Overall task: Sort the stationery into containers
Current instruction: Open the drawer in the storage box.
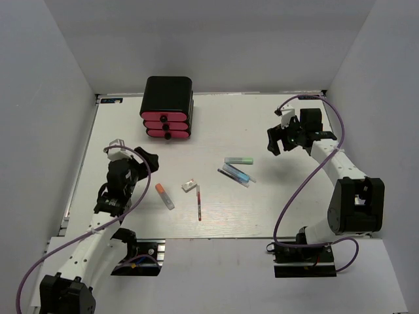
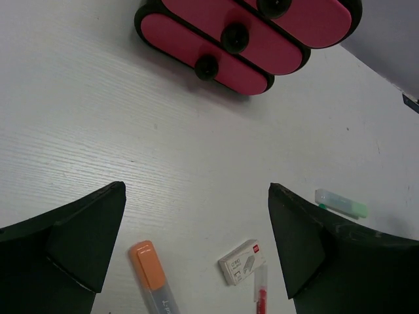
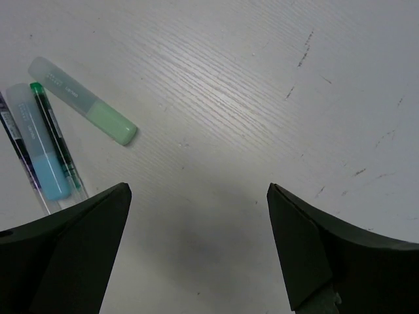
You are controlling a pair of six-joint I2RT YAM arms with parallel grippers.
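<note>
Both arms are up over the tabletop (image 1: 294, 209), and by the look of it this sort is right at the start. The left gripper (image 1: 145, 159) hovers over the left half, fingers spread wide with nothing between them. The right gripper (image 1: 278, 140) hangs toward the right edge, just as wide and just as bare.

The black drawer box (image 1: 167, 91) sits by the far edge, left of centre. Its three pink drawers (image 1: 165, 125) are stacked facing the arms, and all three look pushed in.

Every piece I can see lies loose on the table. Around the middle, toward the near edge, are the orange-capped marker (image 1: 164, 195), the small white block (image 1: 188, 186) and the red pen (image 1: 198, 204). The block is just beside the pen's far end, and the marker lies a little to their left.

Right of those is the pale green highlighter (image 1: 238, 160), with the blue and dark pens (image 1: 237, 175) bunched side by side just on its near side. The right wrist view also picks out a thin green pen (image 3: 55, 140) lying against the pale blue one.

So I'd score it nothing stored and everything left to do. A drawer needs pulling out before any item can go in, and the left wrist view looks toward those knobs, so my guess is that arm opens one while the right works the cluster below it
</note>
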